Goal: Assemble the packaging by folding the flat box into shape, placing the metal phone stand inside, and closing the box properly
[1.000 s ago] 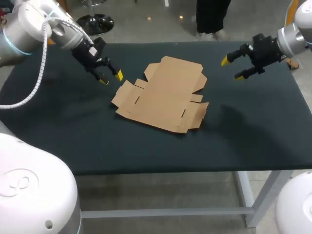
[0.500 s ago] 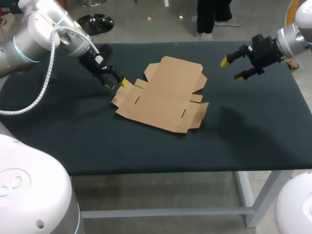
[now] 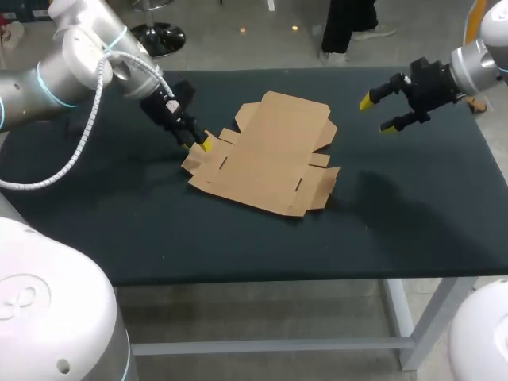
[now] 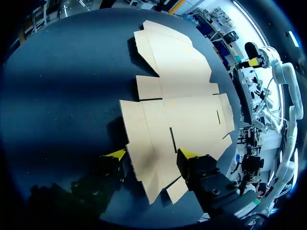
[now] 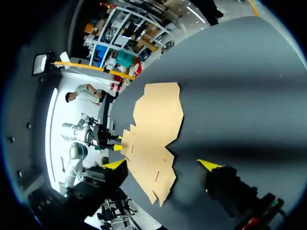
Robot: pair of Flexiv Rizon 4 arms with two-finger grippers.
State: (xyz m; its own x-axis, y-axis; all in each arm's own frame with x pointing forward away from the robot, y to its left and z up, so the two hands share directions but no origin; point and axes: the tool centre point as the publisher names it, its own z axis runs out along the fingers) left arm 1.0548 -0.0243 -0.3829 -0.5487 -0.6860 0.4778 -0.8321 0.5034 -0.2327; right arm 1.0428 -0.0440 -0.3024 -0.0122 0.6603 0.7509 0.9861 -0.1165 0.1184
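Observation:
The flat brown cardboard box [image 3: 270,155] lies unfolded in the middle of the dark table [image 3: 95,214]. My left gripper [image 3: 198,144] is down at the box's left flap. In the left wrist view the gripper [image 4: 151,154] is open, one yellow fingertip [image 4: 115,154] just off the flap's edge and the other over the cardboard [image 4: 177,96]. My right gripper [image 3: 379,111] hangs open above the table's back right, well apart from the box. In the right wrist view the right gripper [image 5: 162,165] points toward the cardboard [image 5: 156,124] with nothing between its fingers. No metal phone stand shows in any view.
The dark table cloth runs bare around the box on all sides. The table's front edge [image 3: 262,278] lies below the box in the head view.
My left gripper has moved right and down from above the table to the box's left flap, and its fingers have drawn closer together. The right arm has barely moved.

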